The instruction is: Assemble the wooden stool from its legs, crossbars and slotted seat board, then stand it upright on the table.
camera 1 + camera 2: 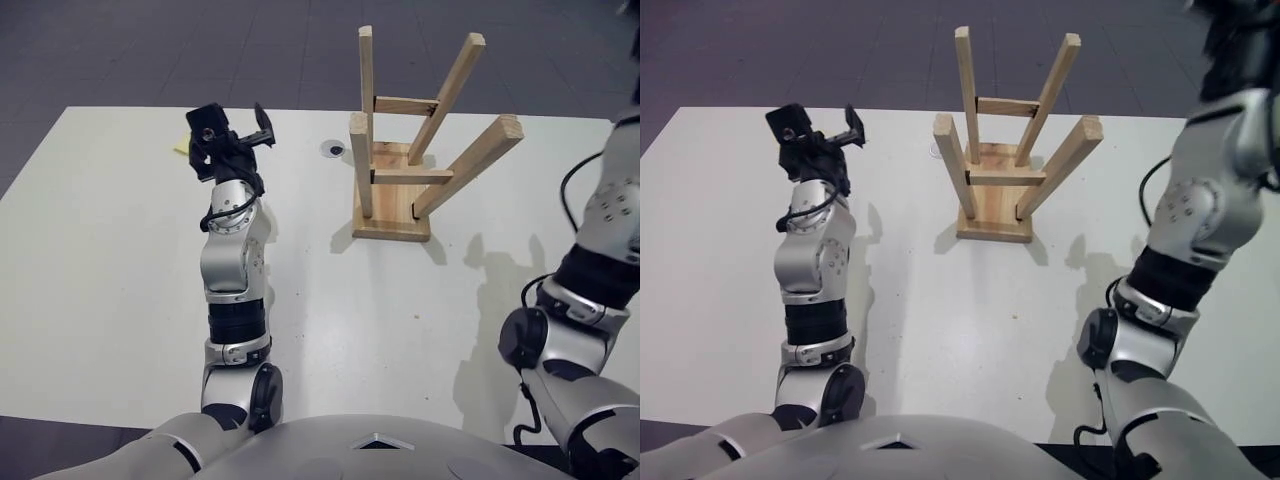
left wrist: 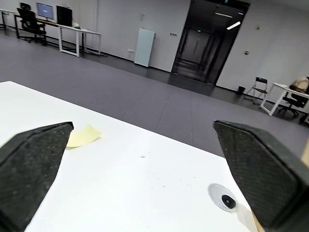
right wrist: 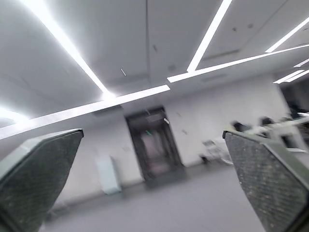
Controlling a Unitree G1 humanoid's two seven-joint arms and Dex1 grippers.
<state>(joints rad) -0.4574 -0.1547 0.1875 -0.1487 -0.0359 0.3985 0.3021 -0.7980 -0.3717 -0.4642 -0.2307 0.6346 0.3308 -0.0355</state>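
Observation:
The wooden stool (image 1: 392, 222) rests upside down on the white table (image 1: 100, 260), seat board flat on the surface and its legs (image 1: 447, 92) pointing up. Crossbars (image 1: 405, 104) join the legs. My left gripper (image 1: 238, 134) hangs open above the table's back left, well to the left of the stool, with nothing between its fingers (image 2: 34, 164). My right arm (image 1: 1210, 200) is lifted high at the right of the table. In the right wrist view the right gripper (image 3: 153, 133) points towards the ceiling, its pads (image 3: 38, 169) wide apart and empty.
A yellow paper note (image 2: 84, 136) lies near the table's far edge, beyond the left gripper. A round cable grommet (image 1: 332, 149) sits in the tabletop just left of the stool. Dark floor lies beyond the far edge.

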